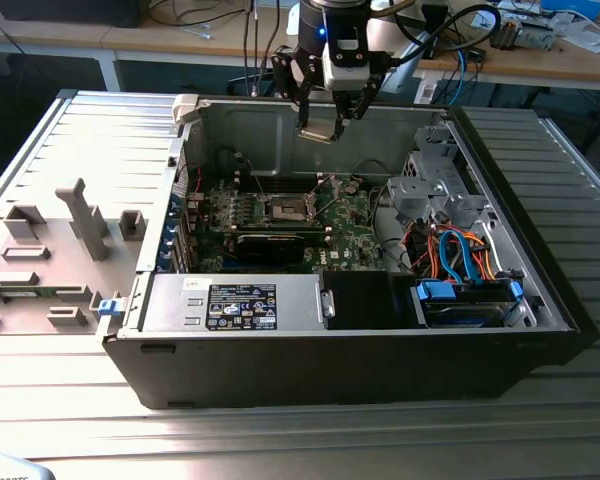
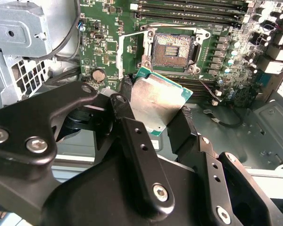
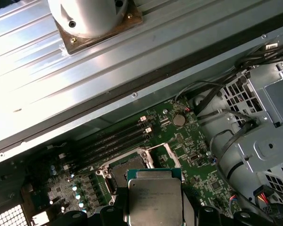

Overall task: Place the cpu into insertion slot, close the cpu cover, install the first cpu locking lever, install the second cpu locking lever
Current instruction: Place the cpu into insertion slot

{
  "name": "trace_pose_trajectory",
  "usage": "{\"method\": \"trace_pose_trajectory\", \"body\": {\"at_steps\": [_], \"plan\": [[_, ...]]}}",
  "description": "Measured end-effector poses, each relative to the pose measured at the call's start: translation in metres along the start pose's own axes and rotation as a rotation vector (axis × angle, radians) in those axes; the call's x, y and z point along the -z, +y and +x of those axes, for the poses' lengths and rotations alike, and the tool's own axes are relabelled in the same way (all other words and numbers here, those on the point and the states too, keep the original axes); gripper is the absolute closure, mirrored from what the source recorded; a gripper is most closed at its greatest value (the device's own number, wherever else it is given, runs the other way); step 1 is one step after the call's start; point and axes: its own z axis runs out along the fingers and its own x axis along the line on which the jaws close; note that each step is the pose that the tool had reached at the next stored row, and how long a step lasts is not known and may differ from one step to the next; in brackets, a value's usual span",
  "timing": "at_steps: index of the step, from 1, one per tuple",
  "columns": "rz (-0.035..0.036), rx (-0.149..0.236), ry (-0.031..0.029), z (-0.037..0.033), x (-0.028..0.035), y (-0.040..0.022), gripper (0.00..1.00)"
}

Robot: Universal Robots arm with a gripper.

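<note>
the cpu (image 2: 158,101) hangs pinched by its edges in the gripper (image 2: 154,113), well above the bare insertion slot (image 2: 172,49) on the motherboard (image 1: 352,238), toward the case's (image 1: 280,370) far wall. placing is the step in hand; it likely calls for squaring the chip over the socket.
</note>
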Motion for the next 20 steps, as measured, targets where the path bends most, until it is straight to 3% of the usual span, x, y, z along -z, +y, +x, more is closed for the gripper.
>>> {"method": "trace_pose_trajectory", "body": {"at_steps": [20], "plan": [[-0.0003, -0.014, -0.0011, 0.0000, -0.0002, 0.0000, 0.45]]}}
